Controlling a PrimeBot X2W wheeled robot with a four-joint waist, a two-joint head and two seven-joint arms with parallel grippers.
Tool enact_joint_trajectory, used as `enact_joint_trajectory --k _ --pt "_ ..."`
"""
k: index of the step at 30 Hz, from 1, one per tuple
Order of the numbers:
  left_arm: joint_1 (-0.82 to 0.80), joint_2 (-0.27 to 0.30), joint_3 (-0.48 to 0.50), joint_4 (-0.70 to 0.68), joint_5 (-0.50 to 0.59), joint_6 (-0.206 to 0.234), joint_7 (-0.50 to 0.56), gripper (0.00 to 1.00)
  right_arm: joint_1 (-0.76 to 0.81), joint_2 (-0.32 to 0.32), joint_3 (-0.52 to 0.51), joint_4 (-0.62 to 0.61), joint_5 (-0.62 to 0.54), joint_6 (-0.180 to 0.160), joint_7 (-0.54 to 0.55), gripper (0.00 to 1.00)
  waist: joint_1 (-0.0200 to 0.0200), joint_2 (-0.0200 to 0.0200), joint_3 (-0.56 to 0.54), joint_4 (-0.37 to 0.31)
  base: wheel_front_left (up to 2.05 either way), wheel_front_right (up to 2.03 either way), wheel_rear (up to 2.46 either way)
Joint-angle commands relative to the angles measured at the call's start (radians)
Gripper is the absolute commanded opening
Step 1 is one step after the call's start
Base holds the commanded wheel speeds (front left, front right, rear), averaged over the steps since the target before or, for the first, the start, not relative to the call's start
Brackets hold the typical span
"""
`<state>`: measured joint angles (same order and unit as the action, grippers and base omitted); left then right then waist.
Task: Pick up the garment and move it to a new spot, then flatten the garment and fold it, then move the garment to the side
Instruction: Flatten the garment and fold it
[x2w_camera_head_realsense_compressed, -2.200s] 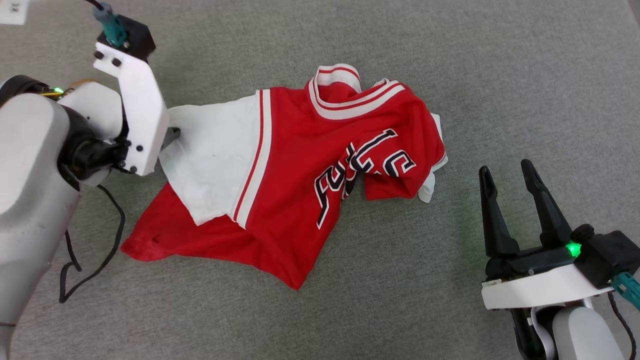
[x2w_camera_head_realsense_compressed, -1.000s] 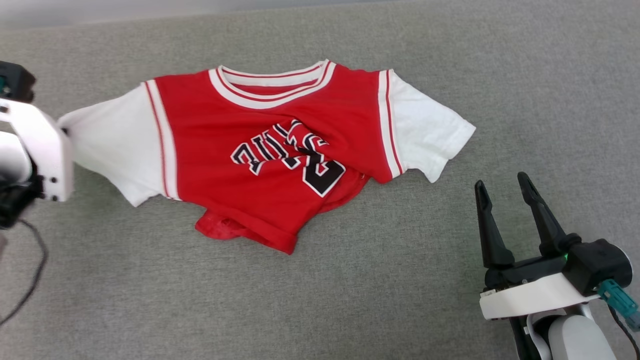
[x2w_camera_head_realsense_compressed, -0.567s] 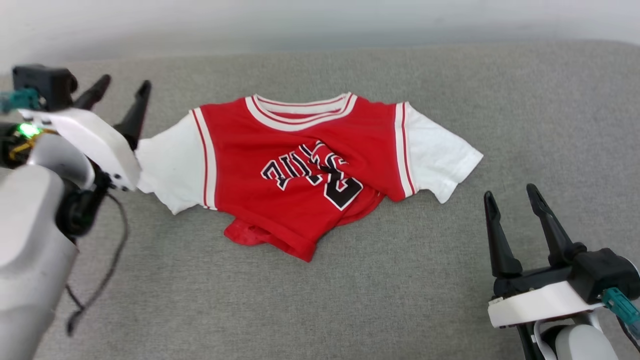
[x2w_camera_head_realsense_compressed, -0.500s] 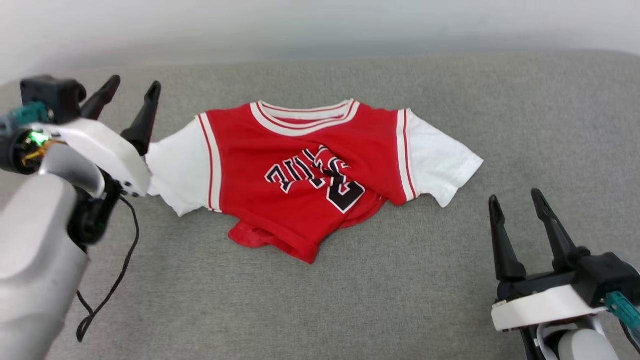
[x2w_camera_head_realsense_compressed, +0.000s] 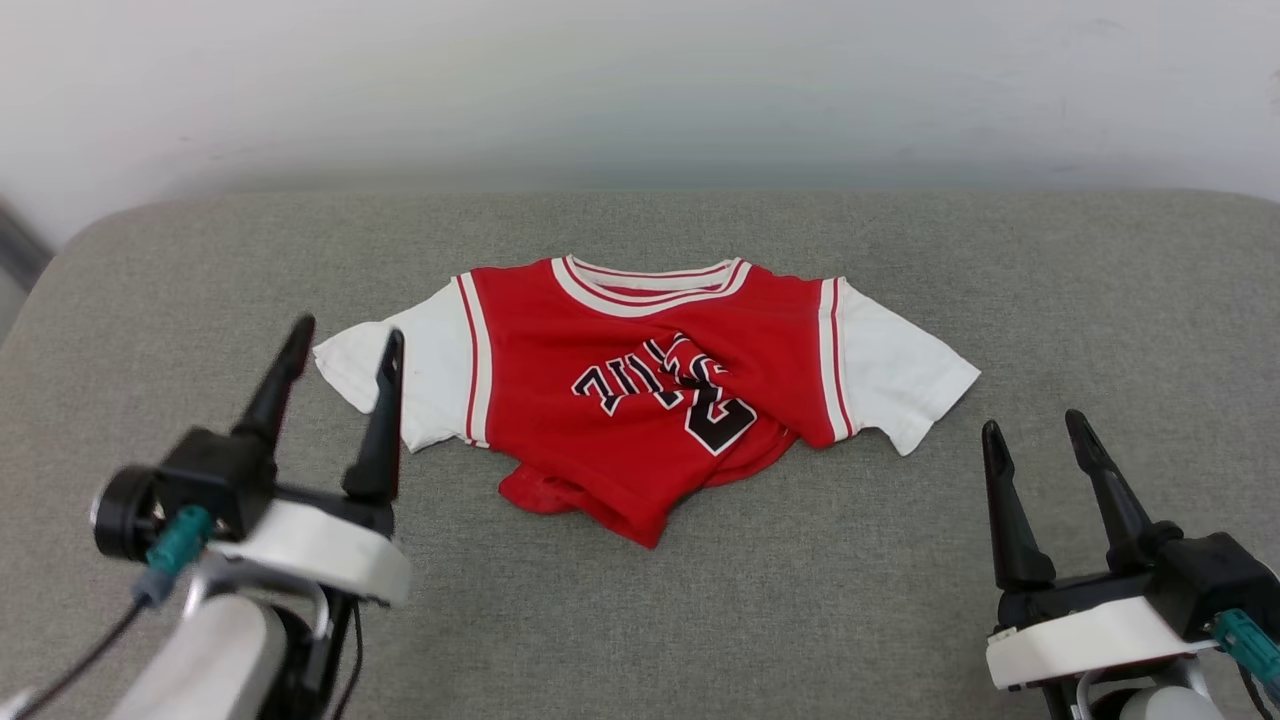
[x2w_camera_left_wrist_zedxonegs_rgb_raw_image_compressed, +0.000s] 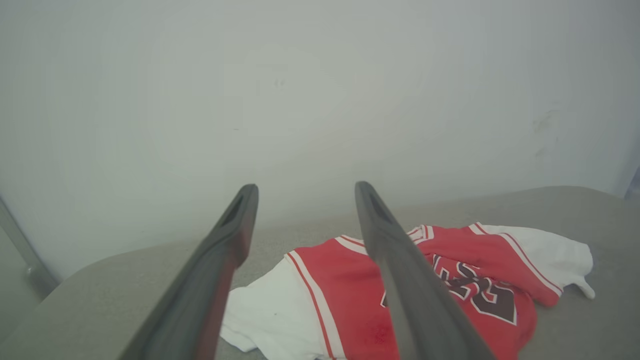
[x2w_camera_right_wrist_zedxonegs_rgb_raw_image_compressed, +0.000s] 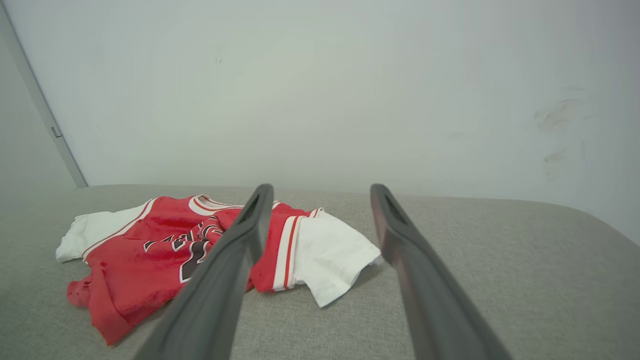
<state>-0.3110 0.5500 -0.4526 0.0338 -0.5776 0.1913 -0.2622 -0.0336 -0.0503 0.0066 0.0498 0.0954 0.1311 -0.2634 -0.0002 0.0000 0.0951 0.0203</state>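
1. The small red jersey-style T-shirt with white short sleeves (x2w_camera_head_realsense_compressed: 650, 390) is lying chest-up near the middle of the grey upholstered surface (x2w_camera_head_realsense_compressed: 800, 620). Its striped collar (x2w_camera_head_realsense_compressed: 650, 285) is pointing toward the pale wall (x2w_camera_head_realsense_compressed: 640, 90).
2. Its long axis is running sleeve to sleeve, crosswise to the robot's front. The lettered chest is wrinkling into a diagonal ridge. The red hem (x2w_camera_head_realsense_compressed: 610, 500) is bunching up on the robot's side rather than lying flat.
3. The left gripper (x2w_camera_head_realsense_compressed: 349, 330) is standing with its two dark fingers spread apart, holding nothing. In the head view its tips are showing just at the outer edge of the left white sleeve (x2w_camera_head_realsense_compressed: 410, 385). The left wrist view is placing that sleeve ahead of and below the fingers, so there is no contact, and the fingers are well above the surface.
4. The right gripper (x2w_camera_head_realsense_compressed: 1032, 420) is likewise gaping and empty. It is sitting apart from the right white sleeve (x2w_camera_head_realsense_compressed: 900, 380), with bare grey fabric showing between them.
5. Judgement: flattening is the step coming up. The crumpled hem is lying ahead of and between both grippers, with its left corner nearer the left gripper. The left arm is the closer one overall. The pull needed is running along the short axis, from the collar toward the robot.
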Motion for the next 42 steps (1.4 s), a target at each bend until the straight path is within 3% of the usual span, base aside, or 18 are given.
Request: enact_joint_trajectory --k 1,6,13,16,20,26,29,42 --pt "0.051 -0.016 -0.009 -0.013 0.015 0.011 -0.003 1.0 0.018 0.0 0.0 0.002 0.006 -0.001 -0.002 1.0 0.0002 0.0 -0.002 0.003 0.0 0.0 0.0" --pt "0.142 -0.06 -0.022 -0.034 0.053 0.044 -0.003 1.0 0.027 0.0 0.008 0.004 0.009 -0.001 -0.002 1.0 0.0002 0.0 -0.005 0.005 0.0 0.0 0.0" --pt "0.09 -0.059 -0.085 -0.027 0.08 0.018 0.079 1.0 0.015 0.0 0.01 -0.004 0.008 -0.001 -0.002 1.0 0.0002 0.0 0.028 -0.005 0.0 0.0 0.0" --pt "0.029 -0.057 -0.127 -0.023 0.06 -0.024 0.212 1.0 0.006 0.0 0.012 -0.007 0.002 -0.001 -0.002 1.0 0.0002 0.0 0.058 -0.011 0.0 0.0 0.0" --pt "-0.083 -0.05 -0.21 -0.018 0.025 -0.1 0.476 1.0 -0.01 0.0 0.025 -0.005 0.001 -0.001 -0.002 1.0 0.0002 0.0 0.102 -0.032 0.0 0.0 0.0" --pt "-0.24 -0.077 -0.283 -0.034 0.007 -0.154 0.739 1.0 -0.039 0.001 0.038 -0.008 0.012 -0.001 -0.002 1.0 0.0002 0.0 0.176 -0.078 0.0 0.0 0.0" --pt "-0.305 -0.108 -0.291 -0.01 -0.006 -0.163 0.798 1.0 -0.052 0.0 0.045 -0.009 0.013 -0.001 -0.002 1.0 0.0002 0.0 0.209 -0.099 0.0 0.0 0.0" --pt "-0.439 -0.138 -0.368 0.164 -0.017 -0.242 0.975 1.0 -0.075 0.001 0.046 -0.016 0.02 -0.001 -0.002 1.0 0.0002 0.0 0.288 -0.154 0.0 0.0 0.0"
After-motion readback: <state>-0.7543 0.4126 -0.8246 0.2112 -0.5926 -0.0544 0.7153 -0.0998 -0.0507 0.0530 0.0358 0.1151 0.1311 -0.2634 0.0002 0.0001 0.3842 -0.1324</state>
